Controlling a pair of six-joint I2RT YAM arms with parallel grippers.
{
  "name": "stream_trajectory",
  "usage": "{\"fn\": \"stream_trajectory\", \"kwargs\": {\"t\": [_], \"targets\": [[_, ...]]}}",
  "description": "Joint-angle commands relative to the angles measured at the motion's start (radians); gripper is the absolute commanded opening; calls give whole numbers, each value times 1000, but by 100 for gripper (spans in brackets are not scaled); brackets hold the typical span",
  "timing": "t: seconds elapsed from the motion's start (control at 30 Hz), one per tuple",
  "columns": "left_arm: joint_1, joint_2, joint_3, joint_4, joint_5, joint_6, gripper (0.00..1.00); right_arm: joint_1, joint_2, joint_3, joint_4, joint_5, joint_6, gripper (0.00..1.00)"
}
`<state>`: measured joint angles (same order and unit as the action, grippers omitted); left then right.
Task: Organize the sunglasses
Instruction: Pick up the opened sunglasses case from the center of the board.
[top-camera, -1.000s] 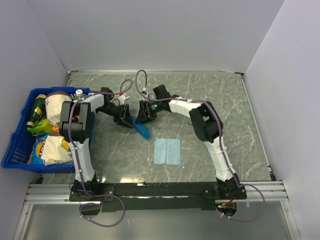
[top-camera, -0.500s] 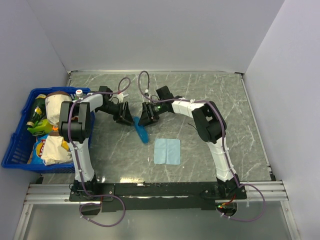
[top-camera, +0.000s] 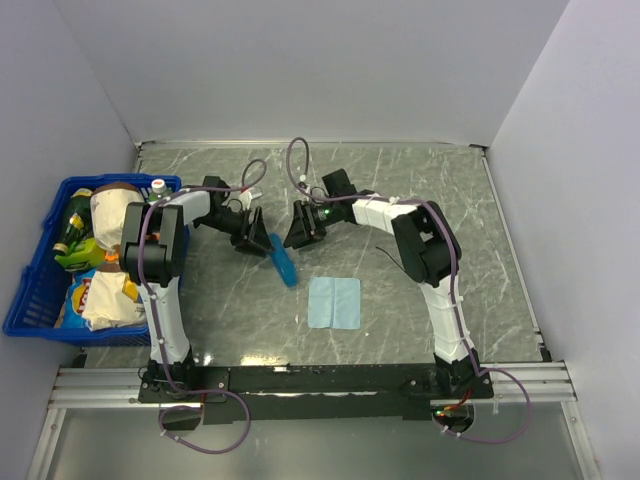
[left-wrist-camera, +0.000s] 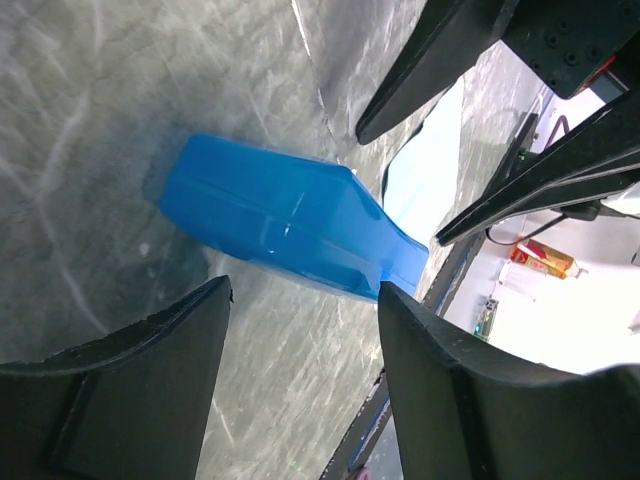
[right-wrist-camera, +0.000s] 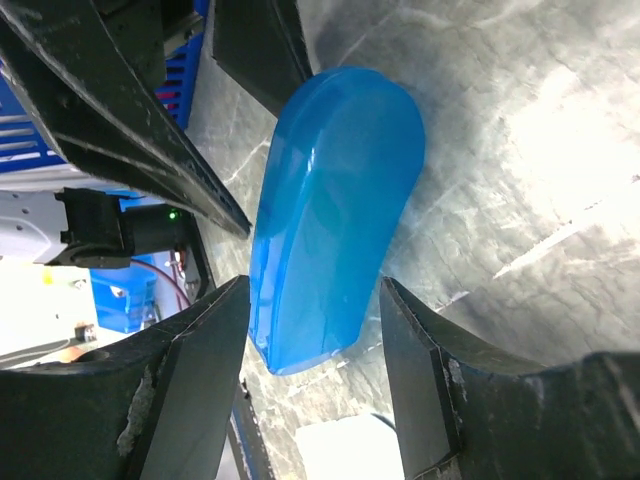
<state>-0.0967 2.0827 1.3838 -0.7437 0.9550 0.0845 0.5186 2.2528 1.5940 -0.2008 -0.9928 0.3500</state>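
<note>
The blue translucent case (top-camera: 283, 262) lies shut on the table between my two grippers. It also shows in the left wrist view (left-wrist-camera: 290, 225) and the right wrist view (right-wrist-camera: 330, 210). My left gripper (top-camera: 256, 238) is open and empty just left of the case, its jaws (left-wrist-camera: 305, 300) short of it. My right gripper (top-camera: 300, 232) is open and empty just right of the case's far end (right-wrist-camera: 315, 300). A thin black wire shape (top-camera: 384, 254), apparently the sunglasses, lies by the right arm. The light-blue cloth (top-camera: 334, 302) lies flat nearer the front.
A blue basket (top-camera: 30, 290) with bottles and snack bags stands at the left edge. White walls close the table at the back and sides. A metal rail (top-camera: 320, 380) runs along the front.
My right gripper has drawn back to the right, away from the case. My left gripper has shifted a little. The case stays on the table, turned slightly.
</note>
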Motion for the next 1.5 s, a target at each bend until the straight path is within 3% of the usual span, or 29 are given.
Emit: {"fn": "stream_trajectory", "kwargs": {"t": [0.0, 0.53, 0.83, 1.07, 1.37, 1.47], "targets": [[-14, -41, -2, 6, 39, 6, 66, 21, -42, 3, 34, -33, -16, 61], [-24, -29, -9, 35, 47, -26, 61, 47, -25, -6, 9, 5, -55, 46], [-26, -24, -5, 23, 59, -11, 60, 50, -16, 15, -29, 25, -78, 52], [-34, -13, -2, 15, 54, -3, 55, 57, 1, 18, -37, 33, -80, 46], [-34, -3, -12, 24, 68, 3, 58, 55, 1, 23, -18, 28, -63, 45], [-26, -19, -25, 41, 61, -8, 62, 55, -19, 52, -68, 37, -74, 58]]}}
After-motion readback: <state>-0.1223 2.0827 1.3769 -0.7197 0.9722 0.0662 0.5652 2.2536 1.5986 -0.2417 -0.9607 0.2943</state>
